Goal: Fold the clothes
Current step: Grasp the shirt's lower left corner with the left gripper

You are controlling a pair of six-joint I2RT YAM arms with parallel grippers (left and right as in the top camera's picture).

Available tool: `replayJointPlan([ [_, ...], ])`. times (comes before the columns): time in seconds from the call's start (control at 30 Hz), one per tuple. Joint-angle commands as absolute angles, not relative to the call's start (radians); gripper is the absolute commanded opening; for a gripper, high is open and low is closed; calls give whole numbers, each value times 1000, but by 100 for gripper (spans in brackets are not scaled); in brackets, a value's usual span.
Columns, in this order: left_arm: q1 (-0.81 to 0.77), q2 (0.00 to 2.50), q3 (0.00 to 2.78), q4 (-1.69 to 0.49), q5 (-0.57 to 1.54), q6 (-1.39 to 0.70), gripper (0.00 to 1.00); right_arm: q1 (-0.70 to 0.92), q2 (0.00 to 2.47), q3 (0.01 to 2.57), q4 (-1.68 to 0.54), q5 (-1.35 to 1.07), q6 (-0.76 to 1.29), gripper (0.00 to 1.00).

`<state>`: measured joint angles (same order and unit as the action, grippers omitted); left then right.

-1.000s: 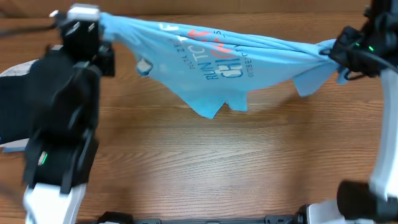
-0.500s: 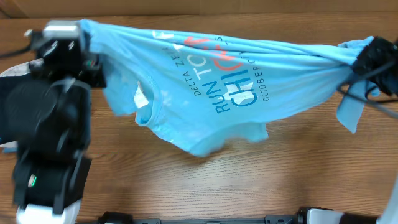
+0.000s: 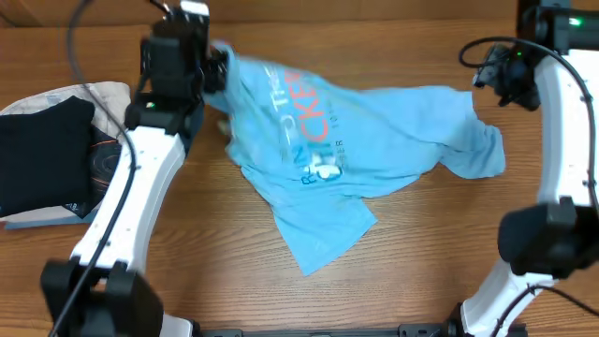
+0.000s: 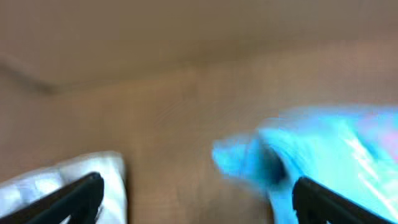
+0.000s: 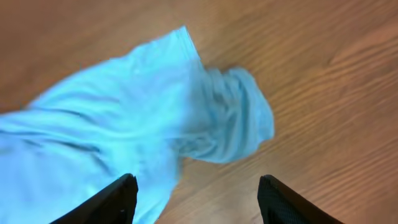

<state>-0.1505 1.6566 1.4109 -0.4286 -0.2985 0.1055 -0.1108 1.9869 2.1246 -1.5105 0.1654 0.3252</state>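
Wooden table, rumpled T-shirt, left gripper, right gripper hovering (both spread, empty)

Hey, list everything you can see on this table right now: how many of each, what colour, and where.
T-shirt: one, sky blue with printed lettering, crumpled across the table's middle.
Black garment: one, black, folded, far left.
Beige garment: one, pale beige, partly under the black one.
Table: one, brown wood.
Arms: two, white and black, one on each side.
Left fingers: black, open, empty, by the shirt's left end.
Right fingers: black, open, empty, over the shirt's right end.
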Motion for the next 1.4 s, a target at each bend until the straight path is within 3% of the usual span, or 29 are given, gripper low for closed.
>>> replayJointPlan([
  [0.0, -170, 1626, 1428, -538, -295, 1, 100, -115, 1957, 2133, -1511, 183, 324, 66],
  [0.17, -197, 1586, 1428, -783, -171, -15, 100, -115, 1945, 2133, -1540, 183, 323, 66],
  [0.37, -209, 1582, 1423, -1110, 170, -186, 100, -115, 1945, 2133, -1562, 183, 306, 66],
  [0.5, -235, 1583, 1370, -1176, 249, -243, 100, -115, 1945, 2133, -1558, 183, 306, 66],
  [0.67, -300, 1583, 1246, -1133, 267, -331, 95, -115, 1945, 2133, -1562, 183, 306, 66],
  [0.97, -417, 1583, 1069, -861, 258, -554, 91, -115, 1945, 2133, -1563, 183, 306, 66],
  [1.37, -440, 1618, 973, -755, 239, -790, 88, -115, 1945, 2133, -1570, 183, 306, 66],
])
